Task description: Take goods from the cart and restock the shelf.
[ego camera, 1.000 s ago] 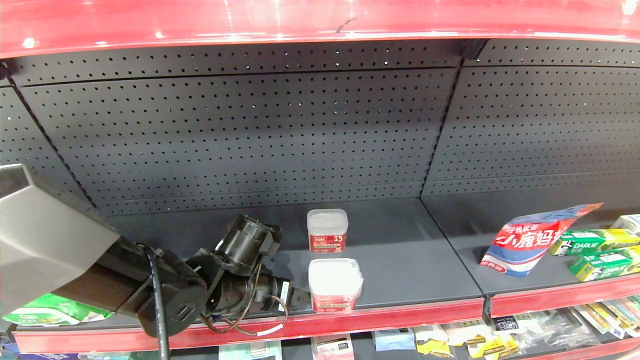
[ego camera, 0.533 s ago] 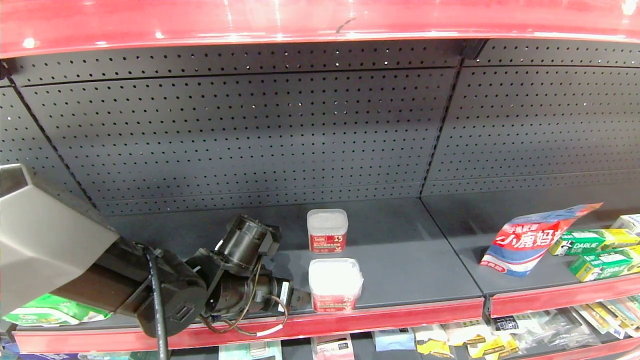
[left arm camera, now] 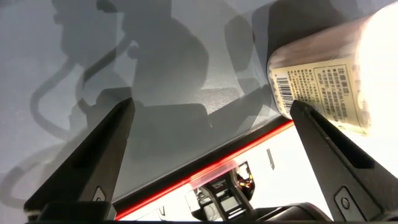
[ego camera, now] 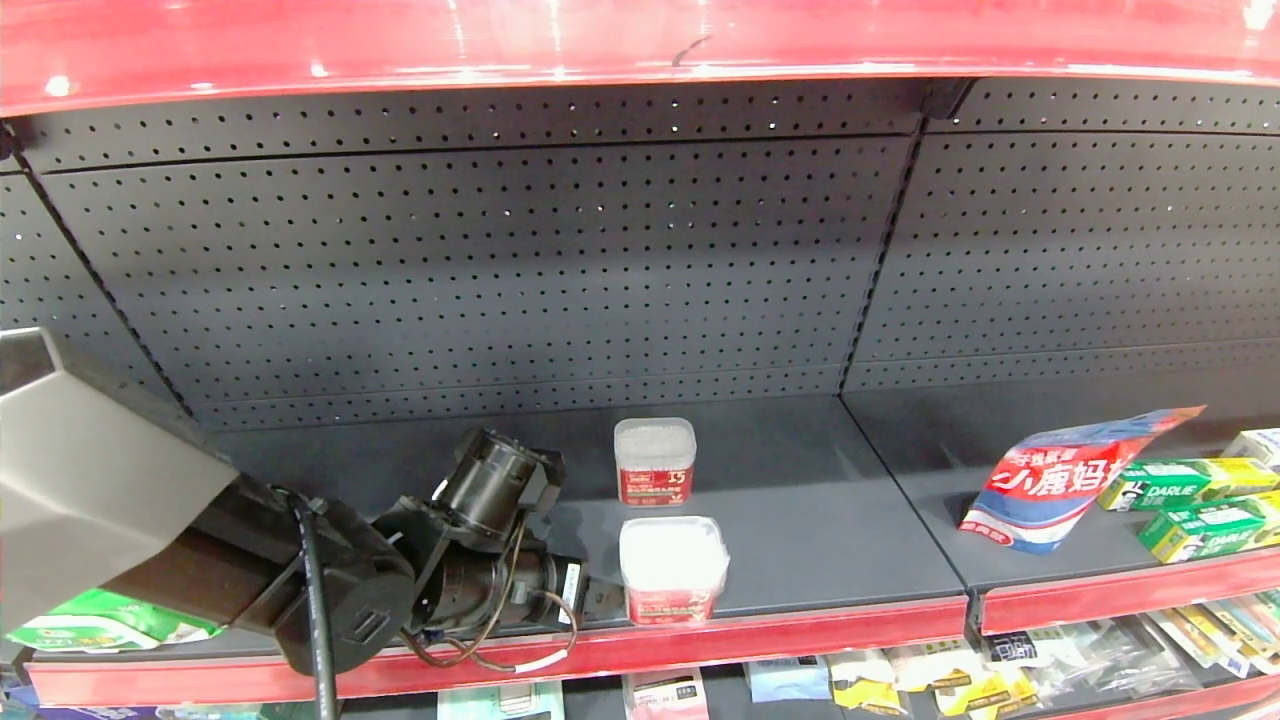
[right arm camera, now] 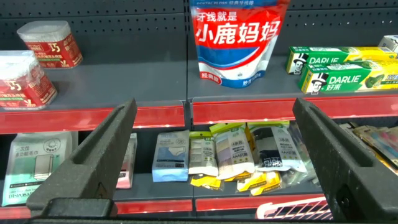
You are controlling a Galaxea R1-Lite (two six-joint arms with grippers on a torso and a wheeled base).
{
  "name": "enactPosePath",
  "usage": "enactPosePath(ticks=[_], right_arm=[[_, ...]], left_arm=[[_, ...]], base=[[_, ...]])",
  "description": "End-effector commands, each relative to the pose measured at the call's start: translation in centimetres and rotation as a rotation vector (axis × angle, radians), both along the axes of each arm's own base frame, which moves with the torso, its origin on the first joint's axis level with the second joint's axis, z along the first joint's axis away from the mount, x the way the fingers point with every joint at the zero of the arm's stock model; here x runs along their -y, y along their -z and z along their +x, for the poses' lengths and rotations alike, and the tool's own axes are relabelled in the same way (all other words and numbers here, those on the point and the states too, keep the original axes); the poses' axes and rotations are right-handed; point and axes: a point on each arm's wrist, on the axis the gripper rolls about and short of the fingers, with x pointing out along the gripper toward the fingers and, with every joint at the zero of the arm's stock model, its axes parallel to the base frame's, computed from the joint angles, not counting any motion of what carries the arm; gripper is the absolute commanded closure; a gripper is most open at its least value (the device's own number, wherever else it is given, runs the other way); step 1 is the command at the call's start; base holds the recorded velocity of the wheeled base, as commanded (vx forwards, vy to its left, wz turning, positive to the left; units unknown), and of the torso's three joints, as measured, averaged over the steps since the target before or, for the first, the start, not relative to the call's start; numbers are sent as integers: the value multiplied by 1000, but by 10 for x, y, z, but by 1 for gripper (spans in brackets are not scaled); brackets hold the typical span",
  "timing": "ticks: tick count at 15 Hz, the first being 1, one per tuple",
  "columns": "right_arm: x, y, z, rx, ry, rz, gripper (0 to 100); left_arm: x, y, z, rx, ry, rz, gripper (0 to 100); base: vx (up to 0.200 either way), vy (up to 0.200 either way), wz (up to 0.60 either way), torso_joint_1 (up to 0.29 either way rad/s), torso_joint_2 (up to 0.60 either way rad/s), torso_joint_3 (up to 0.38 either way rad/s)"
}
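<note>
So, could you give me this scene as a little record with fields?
place: shelf in a shop
goods: front tub, back tub behind it, pouch and boxes further right
left claw: open, beside the front tub, not gripping it
right claw: open, empty, facing the shelf

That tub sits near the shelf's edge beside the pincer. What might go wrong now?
The front tub stands near the shelf's red lip, so a nudge from the open left pincer might tip it off. One finger lies close beside the tub; pulling back carelessly may drag it along.
</note>
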Motion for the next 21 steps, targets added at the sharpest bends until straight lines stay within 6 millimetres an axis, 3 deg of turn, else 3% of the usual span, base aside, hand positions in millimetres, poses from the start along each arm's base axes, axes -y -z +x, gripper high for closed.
enactPosePath(ticks=[1, 11, 18, 21], right_arm=[[0, 0, 0, 0, -1, -1, 0], [0, 0, 0, 0, -1, -1, 0], [0, 0, 0, 0, -1, -1, 0], [0, 0, 0, 0, -1, -1, 0]], left_arm=[[0, 0, 0, -1, 1, -1, 0], [-8, -1, -6, -8, -8, 5, 0], [-70, -36, -10, 110, -67, 20, 0], [-85, -55, -35, 175, -26, 35, 0]], base=[[0, 0, 0, 0, 0, 0], [0, 0, 0, 0, 0, 0], [0, 0, 0, 0, 0, 0], [0, 0, 0, 0, 0, 0]])
